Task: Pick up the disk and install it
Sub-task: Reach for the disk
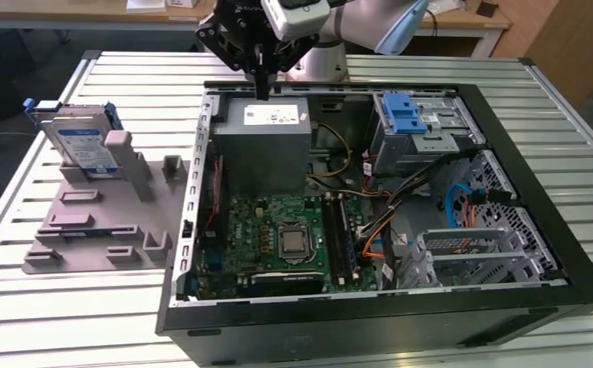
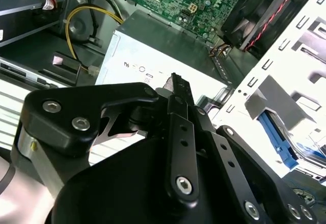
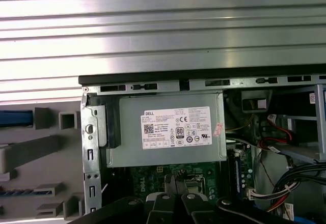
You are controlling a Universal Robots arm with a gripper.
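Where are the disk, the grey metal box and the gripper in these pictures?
disk [image 1: 80, 144], exterior view: on its white-and-blue label.
grey metal box [image 3: 175, 128], first wrist view: on its white sticker.
gripper [image 1: 263, 93], exterior view: between the tips of its jaws.

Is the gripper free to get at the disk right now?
Probably yes. The disk stands in the grey holder outside the case, with nothing over it. The gripper hangs above the case's grey box, holding nothing.
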